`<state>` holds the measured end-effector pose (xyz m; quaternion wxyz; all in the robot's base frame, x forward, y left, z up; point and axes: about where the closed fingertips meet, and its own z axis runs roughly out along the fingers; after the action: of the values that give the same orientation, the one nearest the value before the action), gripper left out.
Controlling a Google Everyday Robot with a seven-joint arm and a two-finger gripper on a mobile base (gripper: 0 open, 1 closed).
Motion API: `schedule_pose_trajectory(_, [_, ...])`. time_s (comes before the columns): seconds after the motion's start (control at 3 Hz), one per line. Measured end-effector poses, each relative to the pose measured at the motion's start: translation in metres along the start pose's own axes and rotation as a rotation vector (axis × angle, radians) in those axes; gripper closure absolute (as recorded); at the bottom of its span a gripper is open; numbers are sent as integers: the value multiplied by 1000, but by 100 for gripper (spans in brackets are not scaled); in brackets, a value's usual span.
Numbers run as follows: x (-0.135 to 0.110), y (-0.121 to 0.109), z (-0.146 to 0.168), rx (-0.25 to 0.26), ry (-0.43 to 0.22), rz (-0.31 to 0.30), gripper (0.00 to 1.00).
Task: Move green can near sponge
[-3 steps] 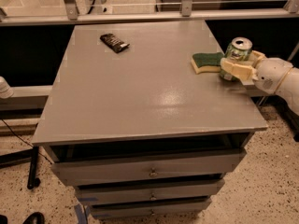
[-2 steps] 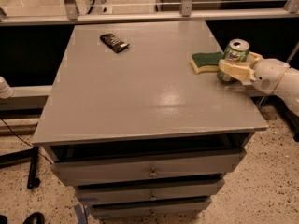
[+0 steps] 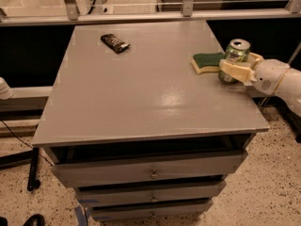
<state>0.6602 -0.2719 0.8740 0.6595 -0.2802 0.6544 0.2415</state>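
At 3 o'clock: green can (image 3: pixel 236 52) being released beside sponge (image 3: pixel 207 61)

On the grey surface's (image 3: pixel 141 93) 3 o'clock edge the gripper (image 3: pixel 234 68) is opening its jaws around the green can's lower body. It stands upright, the sponge just beside it at 9 o'clock. Thin aluminium, probably light, slick, easily dented: a mid-body hold with modest squeeze suits it. A dark wrapper (image 3: pixel 114 43) lies well apart at 11 o'clock.

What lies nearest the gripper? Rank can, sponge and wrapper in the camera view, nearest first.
1. Can: between the opening fingers of the gripper, on the right side.
2. Sponge: just left of the can.
3. Wrapper: far off to the left, towards the back.
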Motion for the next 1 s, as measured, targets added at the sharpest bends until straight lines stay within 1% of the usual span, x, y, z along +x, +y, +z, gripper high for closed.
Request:
schedule_pose_trajectory(0.33, [0, 2, 1, -8, 3, 2, 4])
schedule_pose_trajectory(0.67, [-2, 11, 3, -34, 13, 9, 0])
schedule_pose_trajectory(1.0, [-26, 26, -8, -78, 42, -21, 0])
